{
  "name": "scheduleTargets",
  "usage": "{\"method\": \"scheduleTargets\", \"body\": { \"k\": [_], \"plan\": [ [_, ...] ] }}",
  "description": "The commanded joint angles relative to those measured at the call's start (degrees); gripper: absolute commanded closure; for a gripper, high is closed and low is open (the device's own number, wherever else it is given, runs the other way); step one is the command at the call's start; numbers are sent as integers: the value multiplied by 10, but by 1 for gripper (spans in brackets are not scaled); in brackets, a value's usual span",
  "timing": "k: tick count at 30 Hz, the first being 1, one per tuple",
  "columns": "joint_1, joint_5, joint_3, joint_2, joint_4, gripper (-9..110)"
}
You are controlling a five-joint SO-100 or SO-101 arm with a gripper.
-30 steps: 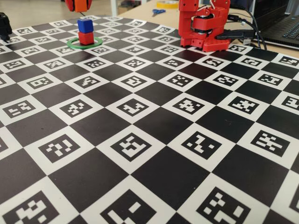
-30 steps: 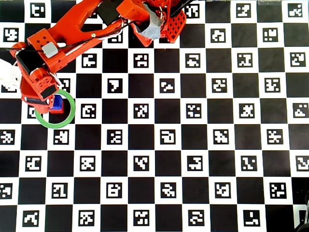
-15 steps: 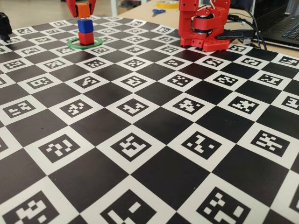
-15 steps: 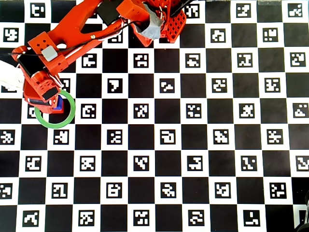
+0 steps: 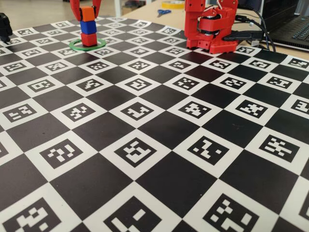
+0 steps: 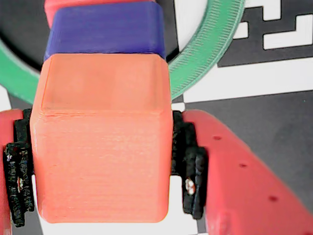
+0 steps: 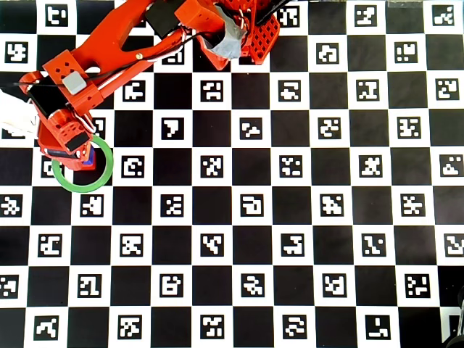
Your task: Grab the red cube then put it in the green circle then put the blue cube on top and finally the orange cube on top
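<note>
Nearby, scissors and laptop behind arm base.

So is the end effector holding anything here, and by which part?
Yes: the orange cube, clamped by its two opposite side faces between the end effector pads, right over the blue cube.

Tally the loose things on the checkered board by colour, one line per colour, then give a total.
Red: 1, the red cube at the stack's bottom.
Blue: 1, the blue cube on it.
Orange: 1, the orange cube, between the pincer fingers.
Green: 1, the green circle around the stack.
Total: 4
</note>
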Motion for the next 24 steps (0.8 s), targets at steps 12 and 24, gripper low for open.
{"method": "scheduleTargets", "body": {
  "k": [12, 24],
  "plan": [
    [0, -8, -2, 21, -1, 59],
    [-8, -4, -2, 88, 22, 46]
  ]
}}
